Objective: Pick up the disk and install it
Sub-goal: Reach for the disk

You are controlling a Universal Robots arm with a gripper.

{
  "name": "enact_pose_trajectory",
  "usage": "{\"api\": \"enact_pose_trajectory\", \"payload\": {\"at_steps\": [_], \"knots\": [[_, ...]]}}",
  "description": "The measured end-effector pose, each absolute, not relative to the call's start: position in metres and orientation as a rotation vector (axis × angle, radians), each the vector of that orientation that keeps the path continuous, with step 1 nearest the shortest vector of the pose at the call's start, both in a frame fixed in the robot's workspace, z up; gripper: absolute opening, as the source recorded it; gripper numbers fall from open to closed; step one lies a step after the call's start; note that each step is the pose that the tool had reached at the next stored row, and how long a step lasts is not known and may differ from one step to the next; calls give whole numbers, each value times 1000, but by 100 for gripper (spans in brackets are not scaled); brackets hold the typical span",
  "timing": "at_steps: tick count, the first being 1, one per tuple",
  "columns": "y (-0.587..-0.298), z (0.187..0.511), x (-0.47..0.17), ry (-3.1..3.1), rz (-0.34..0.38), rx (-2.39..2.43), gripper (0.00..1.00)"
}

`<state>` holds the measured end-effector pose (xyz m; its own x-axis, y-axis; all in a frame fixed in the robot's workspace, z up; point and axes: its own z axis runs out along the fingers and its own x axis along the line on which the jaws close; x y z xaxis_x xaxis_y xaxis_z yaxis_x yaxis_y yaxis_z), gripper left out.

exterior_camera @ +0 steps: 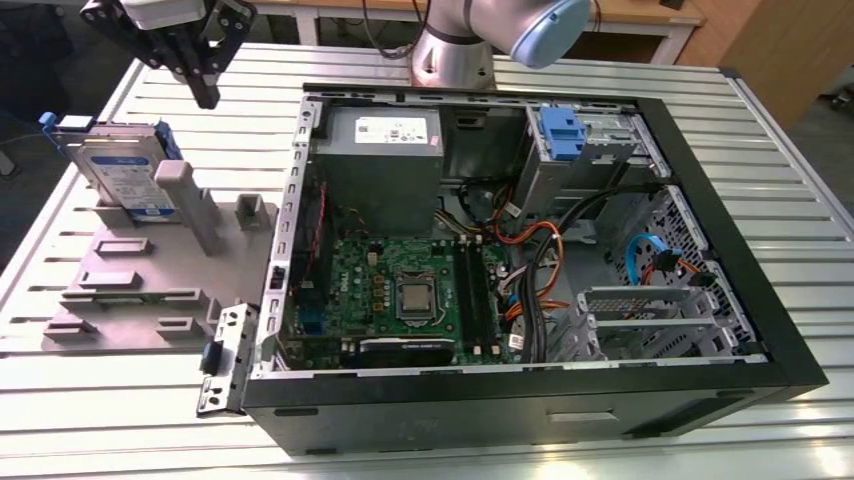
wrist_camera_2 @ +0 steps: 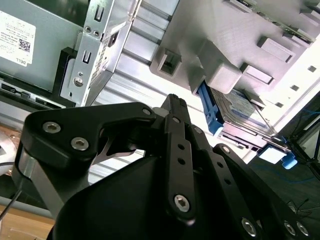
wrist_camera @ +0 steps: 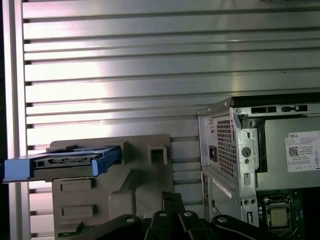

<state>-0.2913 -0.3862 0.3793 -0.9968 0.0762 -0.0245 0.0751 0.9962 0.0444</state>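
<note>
The disk (exterior_camera: 124, 172) is a silver drive with a white-and-blue label and blue rails. It stands on edge in a slot of the grey holder (exterior_camera: 127, 290), at the exterior view's left. In both wrist views its blue rail sticks out past the holder: disk (wrist_camera_2: 239, 113), disk (wrist_camera: 62, 162). My gripper (exterior_camera: 204, 97) hangs above the table, a little beyond the disk and toward the computer case, apart from it. The black fingers meet at their tips and hold nothing, as both wrist views show: gripper (wrist_camera_2: 172, 99), gripper (wrist_camera: 169, 196).
An open computer case (exterior_camera: 747, 300) lies on the slatted metal table (exterior_camera: 801, 140), with a grey power-supply box (exterior_camera: 378, 160), a motherboard (exterior_camera: 400, 290) and a metal drive cage with a blue latch (exterior_camera: 563, 135). A loose metal bracket (exterior_camera: 227, 355) lies by the case's near corner.
</note>
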Motion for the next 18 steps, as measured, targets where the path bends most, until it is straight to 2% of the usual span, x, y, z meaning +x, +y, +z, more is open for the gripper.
{"api": "enact_pose_trajectory", "payload": {"at_steps": [18], "knots": [[-386,377,-308,3112,68,118,11]]}}
